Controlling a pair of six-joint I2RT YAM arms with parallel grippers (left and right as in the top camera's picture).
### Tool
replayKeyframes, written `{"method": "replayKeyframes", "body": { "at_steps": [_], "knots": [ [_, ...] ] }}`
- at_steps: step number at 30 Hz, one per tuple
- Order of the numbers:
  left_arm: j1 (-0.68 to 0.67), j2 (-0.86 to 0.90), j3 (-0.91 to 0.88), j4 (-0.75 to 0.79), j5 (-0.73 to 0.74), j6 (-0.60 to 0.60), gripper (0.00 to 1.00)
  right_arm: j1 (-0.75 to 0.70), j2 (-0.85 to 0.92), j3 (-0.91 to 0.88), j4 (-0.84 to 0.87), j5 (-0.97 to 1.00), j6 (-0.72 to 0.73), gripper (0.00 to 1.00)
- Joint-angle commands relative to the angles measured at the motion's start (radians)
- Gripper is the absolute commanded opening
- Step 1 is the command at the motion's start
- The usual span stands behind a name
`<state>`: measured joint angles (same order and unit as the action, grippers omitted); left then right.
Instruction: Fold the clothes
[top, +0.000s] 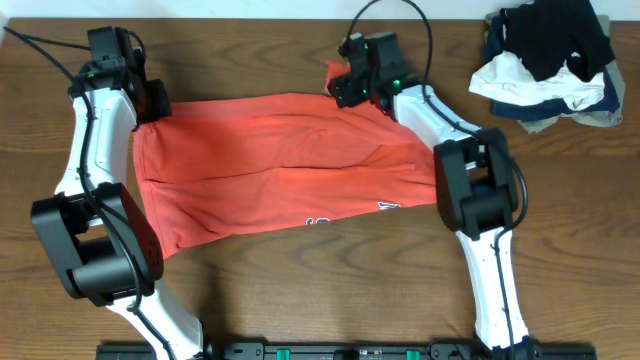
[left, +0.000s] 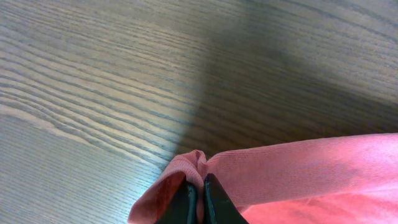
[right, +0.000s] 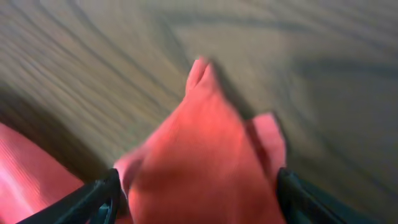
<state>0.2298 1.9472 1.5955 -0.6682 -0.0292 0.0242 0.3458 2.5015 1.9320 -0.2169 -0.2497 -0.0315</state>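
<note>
The coral-red T-shirt (top: 280, 160) lies folded lengthwise across the middle of the table, with small print near its front edge. My left gripper (top: 150, 105) is at the shirt's far left corner. In the left wrist view the gripper (left: 199, 186) is shut on a pinched fold of the shirt (left: 298, 168). My right gripper (top: 345, 85) is at the shirt's far right corner, where a bit of cloth sticks up. In the blurred right wrist view its fingers (right: 196, 186) stand wide apart with a bunch of the shirt (right: 205, 143) between them.
A heap of black, white, navy and tan garments (top: 550, 55) lies at the far right corner. The wooden table (top: 320, 280) shows in front of the shirt. Both arm bases stand at the near edge.
</note>
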Motion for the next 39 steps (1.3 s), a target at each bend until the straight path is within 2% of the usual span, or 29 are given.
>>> {"method": "replayKeyframes", "body": {
  "at_steps": [1,6,11,12,15,19,23,27,31,39],
  "knots": [
    [-0.001,0.006,0.005,0.005,-0.008,0.009,0.06,-0.005,0.026,0.034,-0.011,0.042,0.039,0.71],
    [-0.001,0.006,0.005,0.028,-0.008,0.009,0.06,-0.021,0.026,0.034,0.014,0.07,0.039,0.58],
    [-0.001,0.006,0.005,0.038,-0.008,0.009,0.06,-0.032,0.031,0.034,0.023,0.071,0.047,0.34],
    [-0.001,0.006,0.005,0.038,-0.008,0.009,0.06,-0.031,0.037,0.034,0.024,0.071,0.047,0.28],
    [-0.001,0.006,0.005,0.038,-0.008,0.009,0.06,-0.027,0.045,0.034,0.03,0.103,0.062,0.01],
    [-0.001,0.006,0.005,0.056,-0.008,0.009,0.06,-0.036,0.044,0.049,0.068,0.138,0.072,0.01],
    [-0.001,0.006,0.005,0.115,-0.008,0.009,0.06,-0.072,0.044,0.175,0.043,0.129,0.079,0.01],
    [0.001,0.005,0.006,0.163,-0.008,0.009,0.06,-0.115,0.044,0.383,-0.077,0.072,0.066,0.01],
    [0.001,0.005,0.006,0.183,-0.008,0.009,0.06,-0.138,0.044,0.517,-0.182,0.013,0.024,0.01],
    [0.001,0.005,0.006,0.179,-0.008,0.009,0.06,-0.142,0.04,0.574,-0.385,0.006,-0.039,0.01]
  ]
}}
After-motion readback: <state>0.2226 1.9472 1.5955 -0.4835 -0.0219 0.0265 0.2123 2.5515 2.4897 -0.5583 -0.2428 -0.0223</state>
